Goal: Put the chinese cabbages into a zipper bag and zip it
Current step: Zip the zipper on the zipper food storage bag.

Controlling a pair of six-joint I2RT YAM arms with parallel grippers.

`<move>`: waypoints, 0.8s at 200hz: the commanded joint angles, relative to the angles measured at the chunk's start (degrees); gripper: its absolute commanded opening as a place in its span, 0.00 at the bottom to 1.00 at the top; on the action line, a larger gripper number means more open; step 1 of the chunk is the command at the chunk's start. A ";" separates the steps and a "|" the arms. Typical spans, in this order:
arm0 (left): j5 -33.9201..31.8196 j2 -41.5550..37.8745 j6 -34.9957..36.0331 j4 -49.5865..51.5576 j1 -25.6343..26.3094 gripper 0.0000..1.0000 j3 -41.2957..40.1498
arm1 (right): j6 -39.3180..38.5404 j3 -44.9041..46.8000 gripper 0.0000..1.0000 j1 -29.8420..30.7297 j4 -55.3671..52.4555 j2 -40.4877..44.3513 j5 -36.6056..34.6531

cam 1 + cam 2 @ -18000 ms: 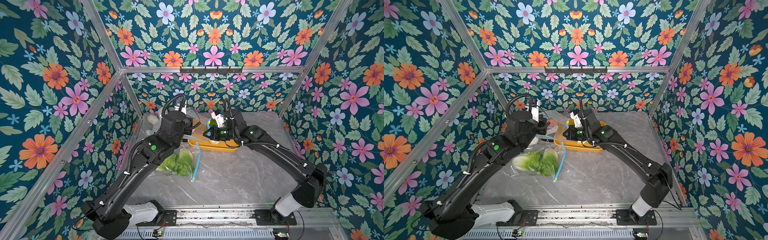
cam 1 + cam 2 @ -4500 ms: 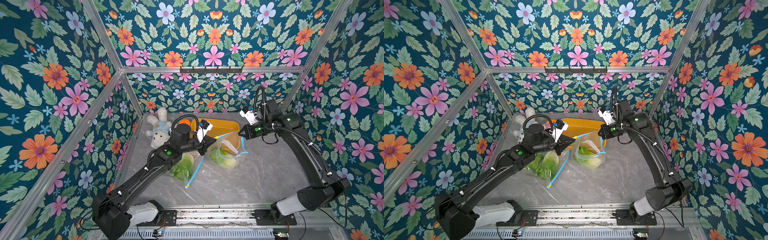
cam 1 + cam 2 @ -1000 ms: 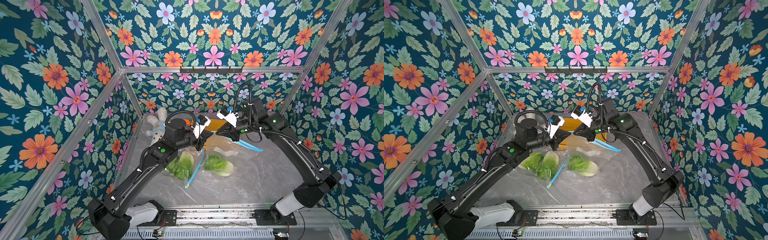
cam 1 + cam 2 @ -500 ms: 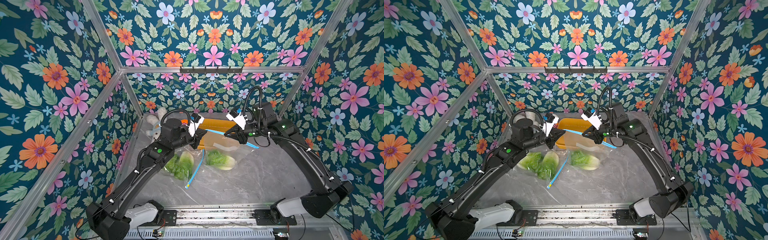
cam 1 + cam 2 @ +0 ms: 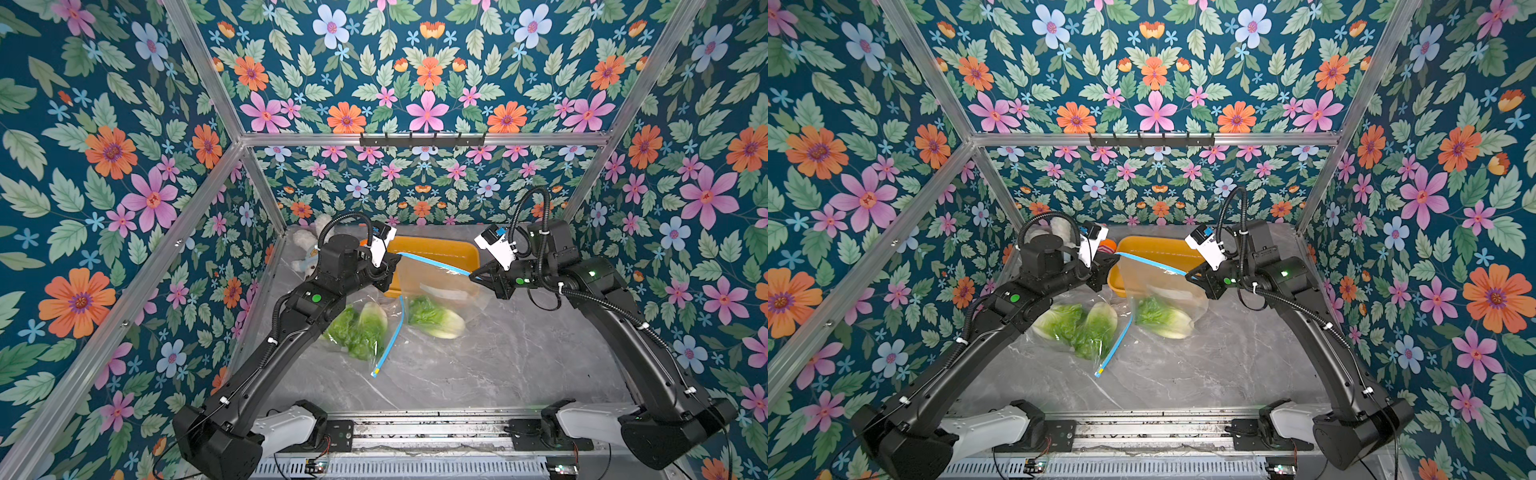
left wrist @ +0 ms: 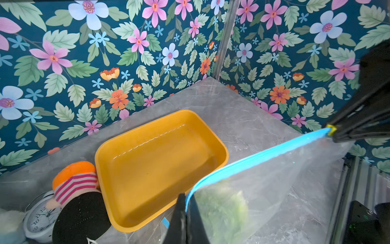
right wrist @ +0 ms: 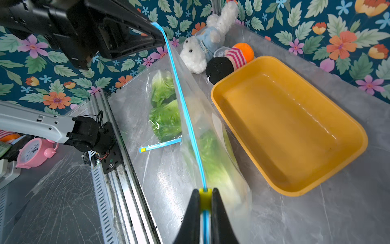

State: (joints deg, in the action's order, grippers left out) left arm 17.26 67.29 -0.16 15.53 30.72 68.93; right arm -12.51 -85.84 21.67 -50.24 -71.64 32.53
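Observation:
A clear zipper bag (image 5: 440, 289) hangs between my two grippers, its blue zip strip (image 5: 432, 264) pulled taut. One chinese cabbage (image 5: 436, 321) (image 7: 213, 158) lies in its bottom on the table. My left gripper (image 5: 395, 257) (image 6: 185, 197) is shut on the zip's left end. At the other end my right gripper (image 5: 473, 276) (image 7: 205, 193) is shut on the yellow slider (image 7: 205, 198). A second bag (image 5: 361, 332) lies flat at the left with two more cabbages (image 5: 1084, 326) inside and its own blue strip (image 5: 388, 336).
A yellow tray (image 5: 453, 249) stands empty behind the held bag. In the back left corner lie a white plush bear (image 7: 198, 55), a striped orange doll (image 7: 238, 53) and a white alarm clock (image 6: 38, 217). Flowered walls close in three sides.
Over the last second my right gripper has slid rightward along the zip, away from the left gripper, and the strip has gone taut. The left gripper has shifted slightly back.

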 commanded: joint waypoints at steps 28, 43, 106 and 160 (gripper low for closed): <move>-5.75 0.39 -2.40 -0.50 -1.19 0.00 0.70 | 3.07 2.30 0.07 -0.14 -4.53 3.65 -6.96; -6.89 0.53 -2.89 -0.07 -1.45 0.00 1.09 | 3.87 2.43 0.07 -0.28 -5.49 4.56 -8.00; -7.24 1.60 -4.27 0.12 -2.87 0.00 1.57 | 7.53 4.08 0.07 -0.23 -8.29 8.10 -12.42; -8.84 1.91 -6.03 -0.31 -3.75 0.00 1.40 | 9.39 5.14 0.06 -0.23 -8.14 9.76 -13.31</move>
State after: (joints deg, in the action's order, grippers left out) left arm 17.56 69.17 -4.45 17.12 28.05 70.13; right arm -4.69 -80.60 21.63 -52.71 -62.52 23.79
